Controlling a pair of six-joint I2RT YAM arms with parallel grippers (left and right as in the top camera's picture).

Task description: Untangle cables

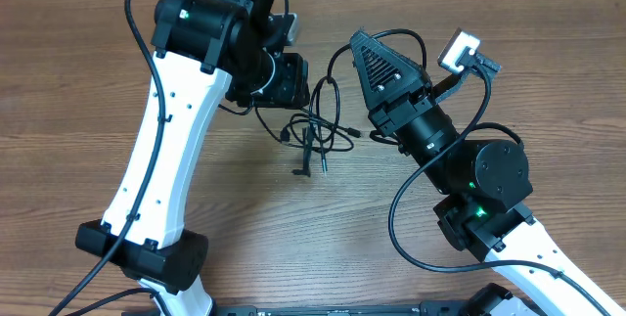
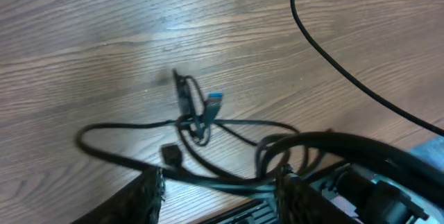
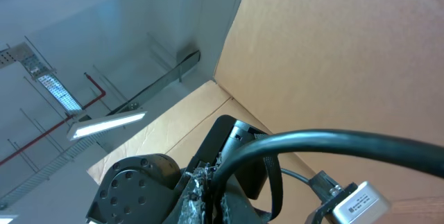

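Reaching toward the knot of cables [image 1: 318, 125] above table [image 1: 78, 81] centre, left fingers [image 2: 149, 193] stand apart, right fingers [image 1: 375, 60] at two o'clock closed, load unclear; next: pinch one strand, draw toward nine o'clock.

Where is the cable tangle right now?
Overhead, the cables hang above the table between the left arm and the right arm; the left wrist view shows them just ahead of the left claw.
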